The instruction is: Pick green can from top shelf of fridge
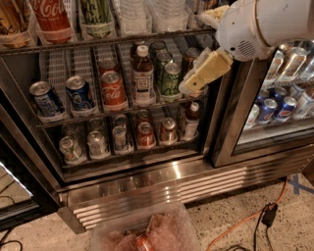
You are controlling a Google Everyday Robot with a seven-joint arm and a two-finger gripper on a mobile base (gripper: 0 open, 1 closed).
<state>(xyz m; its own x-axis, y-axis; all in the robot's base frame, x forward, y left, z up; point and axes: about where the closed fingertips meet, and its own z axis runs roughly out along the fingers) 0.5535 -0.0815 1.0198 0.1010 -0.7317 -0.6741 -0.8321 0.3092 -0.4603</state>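
The green can (96, 14) stands on the top shelf (122, 42) of the fridge (147, 184), at the upper edge of the camera view, its top cut off. It is green with pale markings and sits right of a tall red Coca-Cola can (51, 17). My gripper (187, 87) hangs from the white arm (265, 22) at the upper right. It is in front of the middle rack's right end, lower than the green can and well to its right. It holds nothing that I can see.
The middle rack (117, 110) holds short cans and a bottle (143, 73); the lower rack (122, 149) holds more cans. A shut glass door (274, 98) with blue cans is on the right. A clear plastic bin (147, 230) and an orange cable (245, 220) lie on the floor.
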